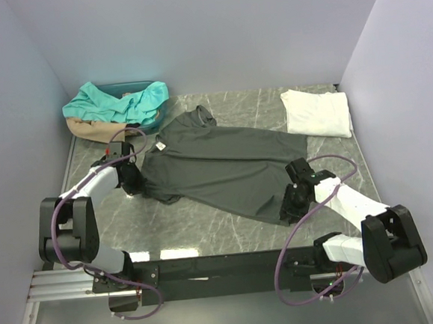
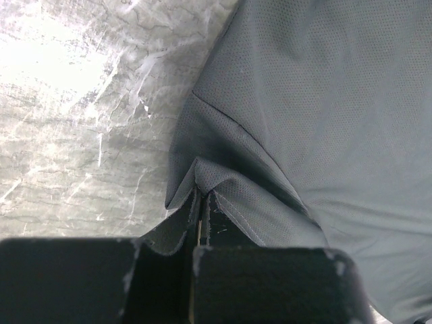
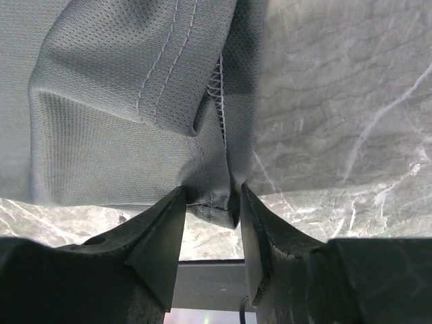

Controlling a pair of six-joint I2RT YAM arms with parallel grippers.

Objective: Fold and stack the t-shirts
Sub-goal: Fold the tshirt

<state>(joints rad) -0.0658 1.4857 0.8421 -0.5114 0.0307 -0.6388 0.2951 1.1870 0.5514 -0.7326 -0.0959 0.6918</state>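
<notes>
Claw on our left [image 2: 201,206] is pressed together on a fold at the sleeve edge of the dark grey t-shirt [image 1: 217,166], the cloth bunched into a small peak right at its tips. Our right claw [image 3: 211,202] is spread. The stitched bottom hem hangs between its fingers [image 3: 162,229] and, as far as we can see, it is loose rather than squeezed. The shirt lies open and mostly flat on the marble bench [image 1: 208,241], slanting from the collar at the far left to the hem at the near right. A folded white t-shirt [image 1: 318,113] sits well apart at the far right corner. A teal shirt [image 1: 114,102] and a tan one [image 1: 86,129] spill from a bin [image 1: 159,99] at the far left.

We judge the main risk to be uneven hold. If we lift or pull now, only the left side comes along, and the hem corner slides out of the spread claw. The shirt then skews or folds on a slant.

If the right claw closes where it stands, it may catch only the outer hem layer or a twisted lip. That would drag a wrinkle into the fold.

On the left, the pinch is shallow and close to the edge, so a sharp tug could strip the cloth free.

Pulling the two corners apart too hard could also haul the collar toward the bin and snag the clothes there.
</notes>
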